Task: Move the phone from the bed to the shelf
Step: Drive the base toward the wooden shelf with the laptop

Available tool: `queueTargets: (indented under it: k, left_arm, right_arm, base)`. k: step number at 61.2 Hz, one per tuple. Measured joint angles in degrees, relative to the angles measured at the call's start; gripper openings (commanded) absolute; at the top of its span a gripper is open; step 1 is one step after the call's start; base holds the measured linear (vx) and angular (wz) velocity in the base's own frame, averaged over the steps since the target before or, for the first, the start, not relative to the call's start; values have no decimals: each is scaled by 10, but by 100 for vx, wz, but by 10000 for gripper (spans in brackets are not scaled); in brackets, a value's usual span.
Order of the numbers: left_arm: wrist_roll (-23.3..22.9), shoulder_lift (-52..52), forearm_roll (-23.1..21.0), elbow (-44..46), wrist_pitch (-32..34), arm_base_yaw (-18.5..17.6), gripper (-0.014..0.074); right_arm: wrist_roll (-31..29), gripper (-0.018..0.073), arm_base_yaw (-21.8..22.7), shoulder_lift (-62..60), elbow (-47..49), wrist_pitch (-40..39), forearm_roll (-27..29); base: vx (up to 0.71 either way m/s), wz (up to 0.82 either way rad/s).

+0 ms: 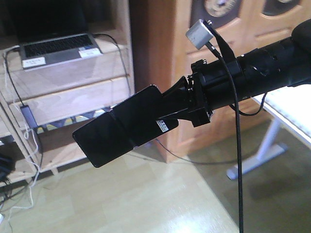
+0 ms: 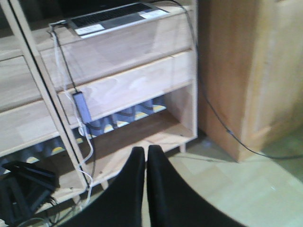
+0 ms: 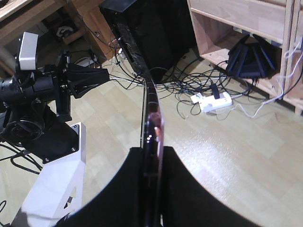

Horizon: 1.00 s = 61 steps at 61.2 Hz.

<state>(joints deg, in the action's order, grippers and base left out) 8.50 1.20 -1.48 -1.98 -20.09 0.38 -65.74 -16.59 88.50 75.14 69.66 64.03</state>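
Right gripper [image 3: 152, 156] clamps the phone [image 1: 97, 138] between its jaws. In the front view it juts out toward 8 o'clock, midair, shelf [image 1: 73, 99] at 10 o'clock. Left gripper [image 2: 146, 153]: jaws pressed together.

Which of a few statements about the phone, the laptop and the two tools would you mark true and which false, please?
1. The phone is clamped in the right tool. True.
2. The phone already lies on the shelf. False: it is held in the air above the floor, not resting on any board.
3. The left tool grips a cable. False: its fingers are shut together with nothing between them.
4. An open laptop sits on an upper board of the shelf. True.
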Motion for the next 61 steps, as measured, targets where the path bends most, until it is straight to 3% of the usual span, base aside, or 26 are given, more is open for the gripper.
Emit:
queueTargets:
  k: [61]
  left_arm:
    - [0, 0, 0, 0, 0, 0, 1]
  right_arm:
    - [0, -2, 0, 0, 0, 0, 0]
  base:
    - [40, 32]
